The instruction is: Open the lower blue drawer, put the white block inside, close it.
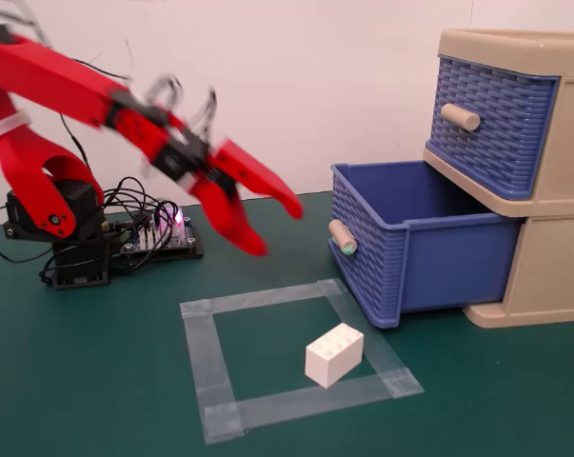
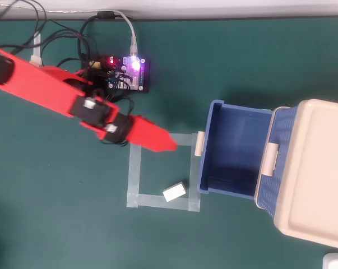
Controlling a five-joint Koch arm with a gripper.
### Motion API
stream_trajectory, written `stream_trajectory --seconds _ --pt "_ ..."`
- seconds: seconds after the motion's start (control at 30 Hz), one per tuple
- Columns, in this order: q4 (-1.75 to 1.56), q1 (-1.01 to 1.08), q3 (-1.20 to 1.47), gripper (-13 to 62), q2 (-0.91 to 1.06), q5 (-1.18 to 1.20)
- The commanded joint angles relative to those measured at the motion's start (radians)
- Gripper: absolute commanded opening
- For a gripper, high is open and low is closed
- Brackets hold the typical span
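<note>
The lower blue drawer (image 1: pixel 415 249) stands pulled well out of the beige cabinet (image 1: pixel 553 276), its hollow open to the overhead view and empty, its pale-tipped handle (image 1: pixel 342 237) facing the left of the frame. The claw (image 1: pixel 275 227) hangs clear of it in the fixed view, above the worktop (image 1: pixel 96 381) at centre-left, jaws spread wide and holding nothing — one tip points toward the drawer, the other down toward the tape. The white block (image 1: pixel 334 354) lies inside the taped square (image 1: pixel 291 357), in its lower right part as the overhead view shows it, close to the bottom strip of tape. What the coming grasp turns on, I judge, is this: in the overhead view the claw (image 2: pixel 170 145) sits just at the upper edge of the square, and the white block (image 2: pixel 175 191) lies almost straight below it in the frame, near, with only a slight offset to the right. The block's long axis runs roughly left to right in that view, tilted a little upward at its right end, so the jaws would need to straddle its short sides — across the frame's vertical. The opening step looks done; picking up the block is not yet begun.
</note>
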Motion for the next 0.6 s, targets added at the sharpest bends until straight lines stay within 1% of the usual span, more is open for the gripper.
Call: stream_trajectory --seconds 0.0,0.03,0.1,0.13,0.23,0.3,0.4,0.57 --pt "0.456 0.058 -0.242 34.3 -0.003 0.063" --pt "0.561 0.103 -0.334 34.2 -0.066 0.066" --pt "0.716 0.23 -0.552 34.1 -0.261 0.083" --pt "0.75 0.293 -0.661 34.1 -0.371 0.104" --pt "0.77 0.351 -0.882 34.1 -0.638 0.172" --pt "0.772 0.37 -0.991 34.1 -0.761 0.201" --pt "0.772 0.393 -1.117 34.1 -0.877 0.218" --pt "0.767 0.385 -1.213 34.2 -0.956 0.235"
